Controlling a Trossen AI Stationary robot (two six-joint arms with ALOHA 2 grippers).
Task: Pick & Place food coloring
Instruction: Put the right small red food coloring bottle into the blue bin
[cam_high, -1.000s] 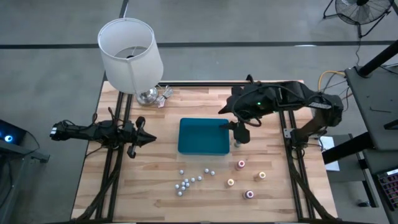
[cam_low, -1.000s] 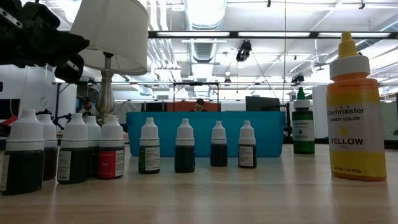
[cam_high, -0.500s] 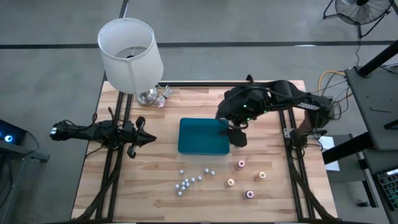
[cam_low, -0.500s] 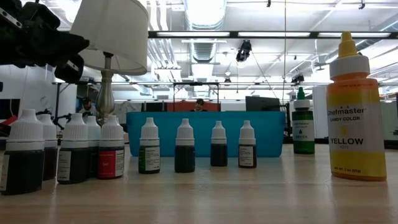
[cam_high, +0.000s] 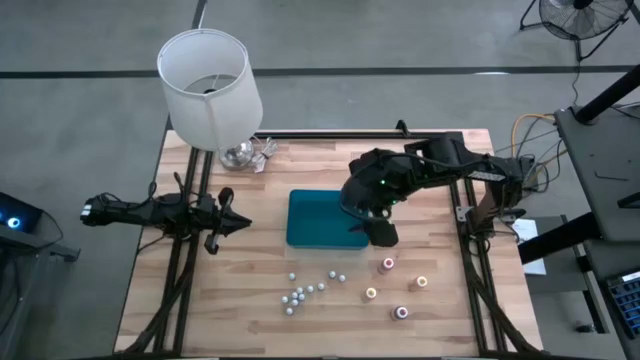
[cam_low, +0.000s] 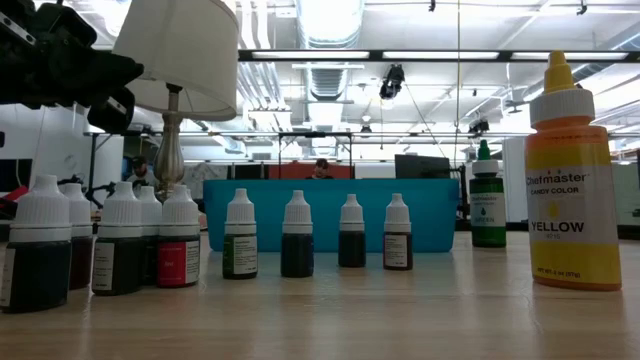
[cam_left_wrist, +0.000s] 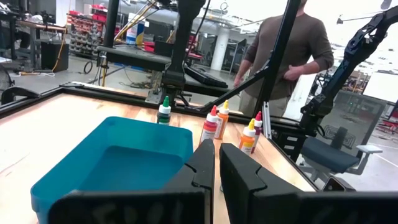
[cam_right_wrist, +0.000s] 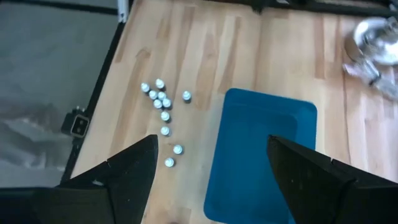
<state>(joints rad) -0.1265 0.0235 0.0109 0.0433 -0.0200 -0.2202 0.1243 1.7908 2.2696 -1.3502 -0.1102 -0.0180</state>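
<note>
- Right end effector (cam_high: 372, 222) over the right edge of the blue tray (cam_high: 322, 222), fingers spread wide and holding nothing; right wrist view looking down at a slant on the tray floor and the small white-capped bottles (cam_right_wrist: 162, 106).
- Left end effector (cam_high: 232, 224) parked near the left edge of the desk (cam_high: 250, 300), fingers clenched together on nothing, clear of the work.
- Food coloring bottles with coloured tops standing on the desk toward the front right corner: pink (cam_high: 387, 264), orange (cam_high: 421, 282), yellow (cam_high: 371, 293), another pink (cam_high: 401, 313); green bottle (cam_left_wrist: 163, 111) seen beyond the tray in the left wrist view.
- Judged step: reaching for the next bottle.
- Best done by keeping the fingers spread, centring over one cap, descending straight so neighbours stay upright.
- Nearest pink-topped bottle the likely pick; closing low on the body for a firm hold.
- Risk: tipping a squat bottle with one finger, or snagging the tray rim.
</note>
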